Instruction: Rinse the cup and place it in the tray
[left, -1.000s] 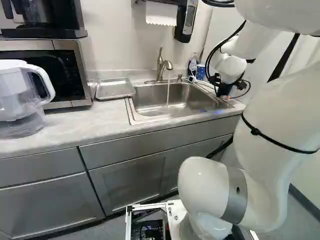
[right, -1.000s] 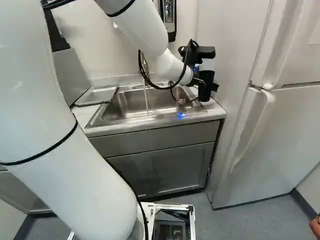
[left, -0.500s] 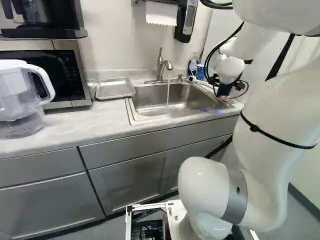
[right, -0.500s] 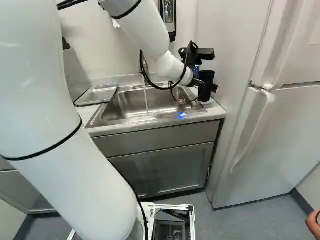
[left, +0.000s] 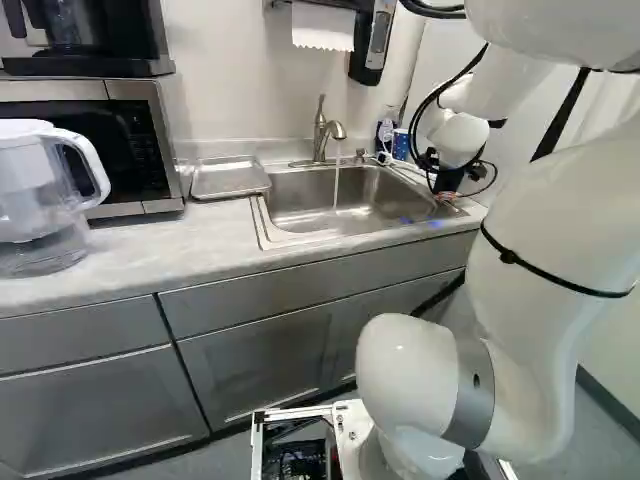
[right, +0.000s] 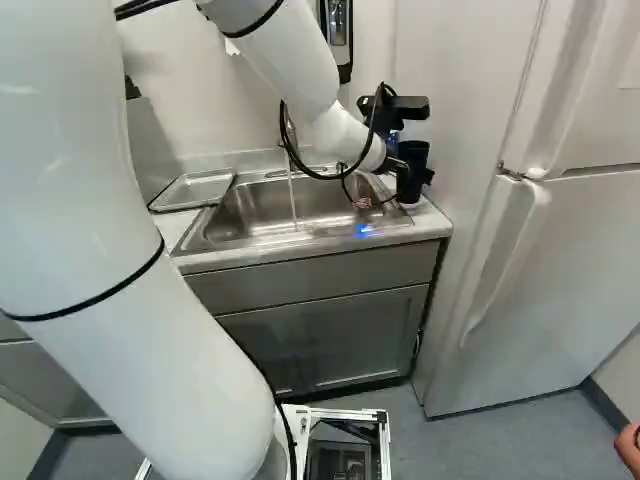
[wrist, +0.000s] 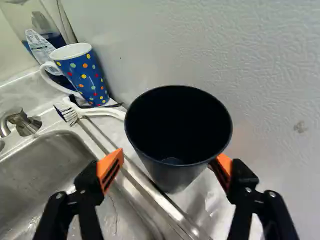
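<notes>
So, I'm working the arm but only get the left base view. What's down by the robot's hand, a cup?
Observer: Yes. A dark cup, open end up, sits between the hand's two fingers, beside the sink.

Operator: Is it being squeezed yet?

Observer: No. The wrist view shows a gap between one orange pad and the cup.

Operator: Anything lying near it that I'd miss?

Observer: A brush with a white handle, lying between the dotted mug and the cup, its bristles nearer the mug.
</notes>
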